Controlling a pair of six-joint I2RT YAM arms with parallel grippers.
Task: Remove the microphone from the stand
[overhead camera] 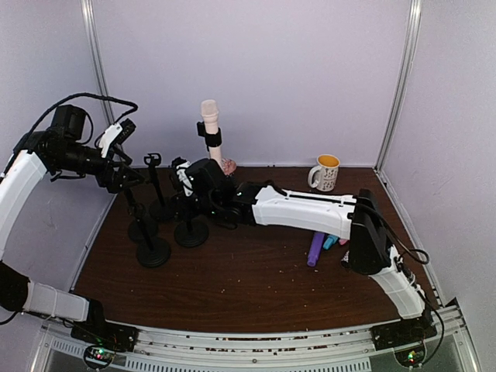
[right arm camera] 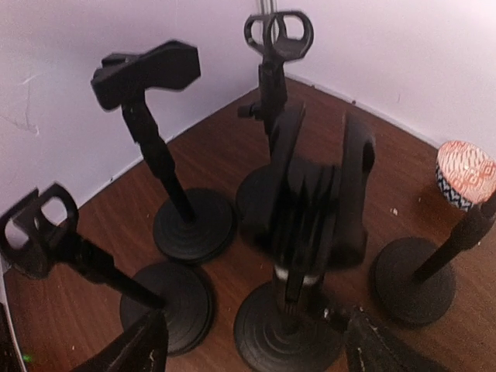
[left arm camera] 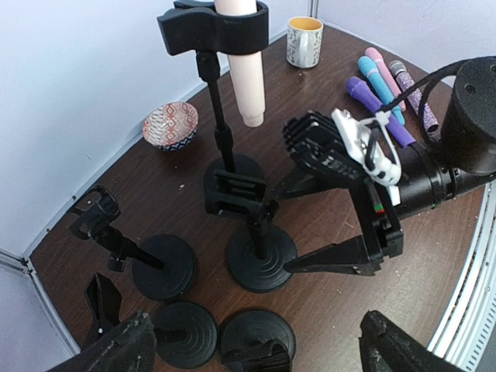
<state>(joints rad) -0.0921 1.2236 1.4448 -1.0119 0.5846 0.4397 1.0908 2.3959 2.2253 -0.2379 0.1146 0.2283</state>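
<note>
Top: cream mic (overhead camera: pixel 209 115) sits in the clip (overhead camera: pixel 210 139) of the tall back stand, near the wall; right gripper (overhead camera: pixel 175 199) low among the stands (overhead camera: pixel 153 249); left gripper (overhead camera: pixel 125 180) beside them.
Left wrist: mic barrel smooth, round; likely stiff, light, slippery; best held on the barrel just below the black clip; left fingers (left arm camera: pixel 116 349) spread wide; right fingers apart, astride a short stand (left arm camera: pixel 260 232).
Right wrist: matte black empty stands, ribbed round bases; mic unseen; fingers apart.

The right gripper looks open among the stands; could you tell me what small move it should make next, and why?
Probably raise the right gripper toward the cream microphone, which sits in the clip of the tall stand. The gripper is open and empty, and the nearest stand holds nothing.
</note>
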